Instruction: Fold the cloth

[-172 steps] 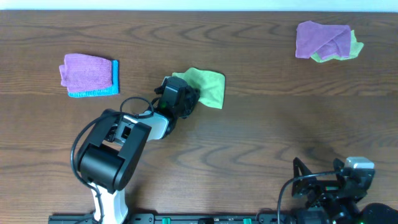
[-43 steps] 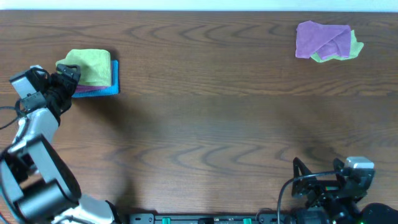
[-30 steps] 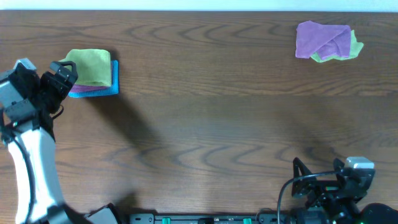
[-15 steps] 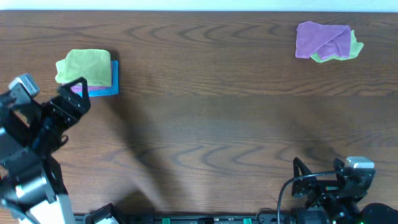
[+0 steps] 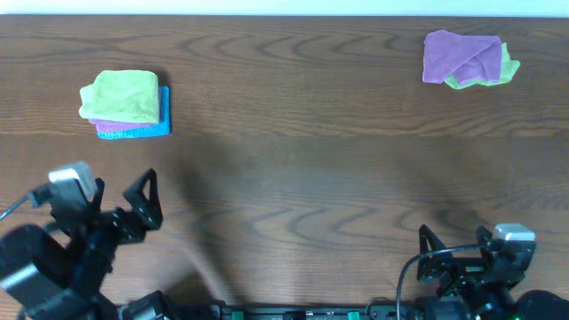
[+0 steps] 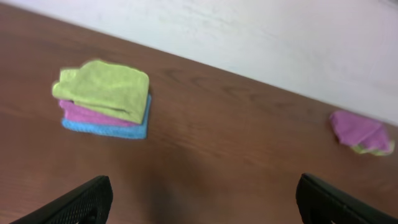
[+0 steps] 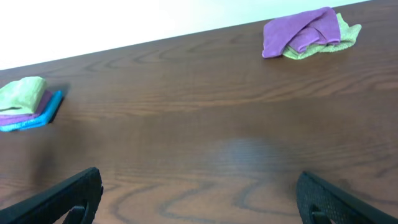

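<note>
A folded green cloth (image 5: 122,94) lies on top of a folded purple cloth and a blue one, forming a stack at the far left; the same green cloth (image 6: 106,89) shows in the left wrist view. A crumpled purple cloth (image 5: 460,56) lies over a green one (image 5: 507,69) at the far right. My left gripper (image 5: 120,203) hangs open near the front left edge, well short of the stack, with nothing between its fingers (image 6: 74,202). My right gripper (image 5: 453,242) rests open and empty at the front right.
The dark wooden table (image 5: 302,160) stretches between the stack and the crumpled pile (image 7: 305,34). A pale wall runs along the table's far edge (image 6: 249,37). The arm bases sit at the front edge.
The left arm carried the green cloth from mid-table onto the left stack, let it go, and has drawn back toward the front edge. The right arm has not moved.
</note>
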Motion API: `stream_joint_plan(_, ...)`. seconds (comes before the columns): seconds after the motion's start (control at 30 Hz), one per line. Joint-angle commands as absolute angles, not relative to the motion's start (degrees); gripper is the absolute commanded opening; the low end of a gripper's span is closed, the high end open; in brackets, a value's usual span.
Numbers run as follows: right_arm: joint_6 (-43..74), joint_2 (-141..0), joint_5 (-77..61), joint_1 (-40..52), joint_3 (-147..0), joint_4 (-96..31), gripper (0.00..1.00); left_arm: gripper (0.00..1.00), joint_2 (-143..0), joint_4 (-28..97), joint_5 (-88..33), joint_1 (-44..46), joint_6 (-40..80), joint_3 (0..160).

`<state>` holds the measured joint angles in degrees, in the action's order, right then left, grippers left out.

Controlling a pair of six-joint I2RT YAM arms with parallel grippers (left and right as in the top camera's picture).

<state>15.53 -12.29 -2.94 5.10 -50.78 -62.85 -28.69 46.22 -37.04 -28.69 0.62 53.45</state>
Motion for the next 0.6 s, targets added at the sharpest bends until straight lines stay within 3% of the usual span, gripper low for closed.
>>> stream_joint_plan(0.0, 16.25, -12.19, -2.33, 4.67, -50.5, -62.87, 0.99, 0.95, -22.7, 45.41, -34.61, -25.74, -6.72, 46.87)
stream_joint_plan(0.27, 16.25, -12.19, -2.35, 4.67, -50.5, -62.87, 0.99, 0.95, -7.53, 36.42, -28.42, -15.9, -9.21, 26.81)
stream_joint_plan(0.57, 16.25, -12.19, -2.35, 4.67, -50.5, -62.87, 0.99, 0.95, -0.21, 36.4, -18.5, -7.53, -9.19, 16.16)
